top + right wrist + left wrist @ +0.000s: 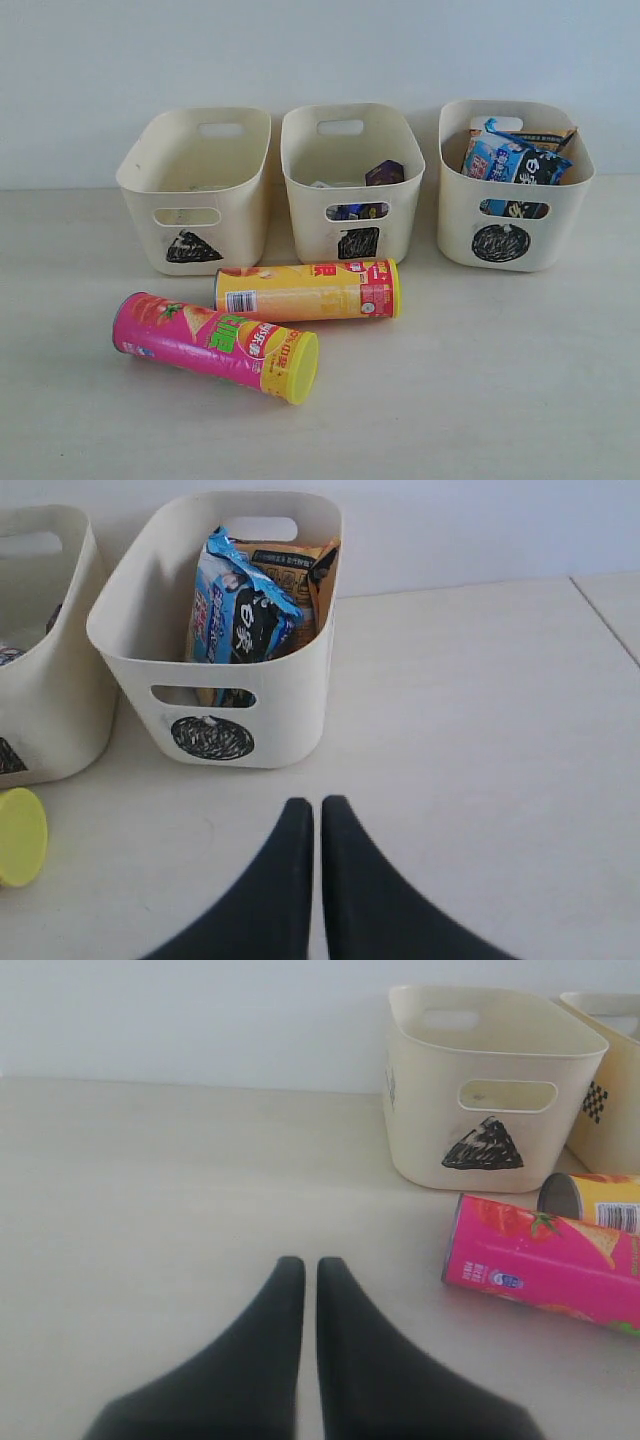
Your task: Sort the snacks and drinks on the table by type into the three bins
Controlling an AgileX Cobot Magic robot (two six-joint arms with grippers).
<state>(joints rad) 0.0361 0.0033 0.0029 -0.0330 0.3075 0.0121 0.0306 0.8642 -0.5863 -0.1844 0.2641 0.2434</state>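
Left gripper (305, 1265) and right gripper (316, 805) are both closed and empty.
Packets (512, 160) are in the right circle bin (460, 225), cartons (385, 172) in the middle square bin (305, 215); the pink tube (215, 345) and yellow tube (305, 290) lie on the table (500, 380) before the empty left triangle bin (245, 205), not yet sorted.

Plain pale wall (320, 50), smooth, grey-white, along the back

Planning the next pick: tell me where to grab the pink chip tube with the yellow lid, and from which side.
Grip the pink yellow-lidded chip tube at mid-body, coming from above with the left claw spanning its width. It lies on its side, and the yellow chip tube with the red band lies close behind, so a side approach looks crowded.
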